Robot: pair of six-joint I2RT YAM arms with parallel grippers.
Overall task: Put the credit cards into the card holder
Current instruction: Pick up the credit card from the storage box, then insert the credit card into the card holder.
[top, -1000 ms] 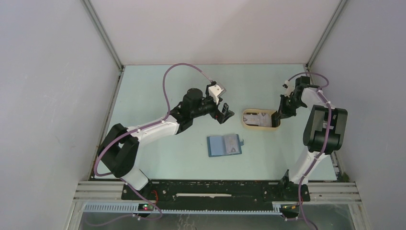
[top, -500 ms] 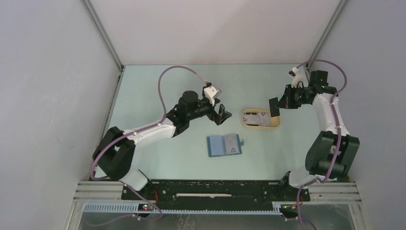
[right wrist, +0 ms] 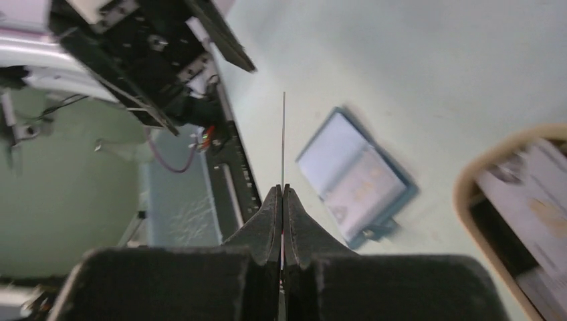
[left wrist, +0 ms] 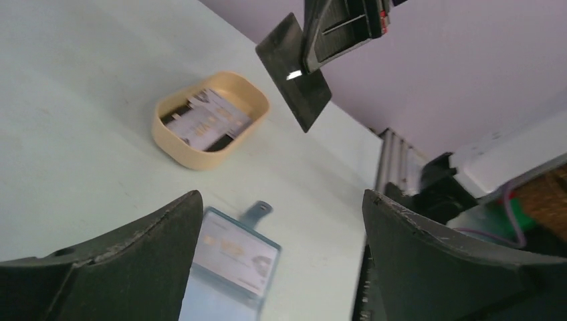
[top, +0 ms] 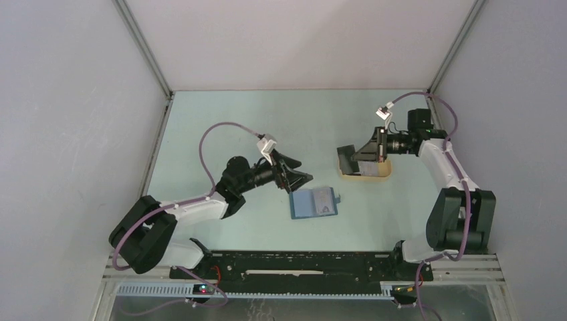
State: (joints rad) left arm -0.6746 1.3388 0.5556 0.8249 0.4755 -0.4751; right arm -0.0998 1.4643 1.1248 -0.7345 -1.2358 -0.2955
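**Right gripper [top: 362, 152] clamped on one thin dark credit card [left wrist: 294, 73]**

Above the pale green table [top: 220, 127], the left gripper [top: 299, 182] hovers with its black fingers spread wide and nothing between them, by the card holder's far left corner. The right gripper holds its card in the air over the beige oval tray [top: 385, 175], where more whitish printed cards [left wrist: 207, 124] lie. The small teal-blue folding card holder [top: 313, 202] lies open and flat near the tray.

Pale green counter [top: 220, 127]: open blue wallet [top: 313, 202] lies flat near the middle; beige tray [top: 365, 176] sits right-rear, apart.
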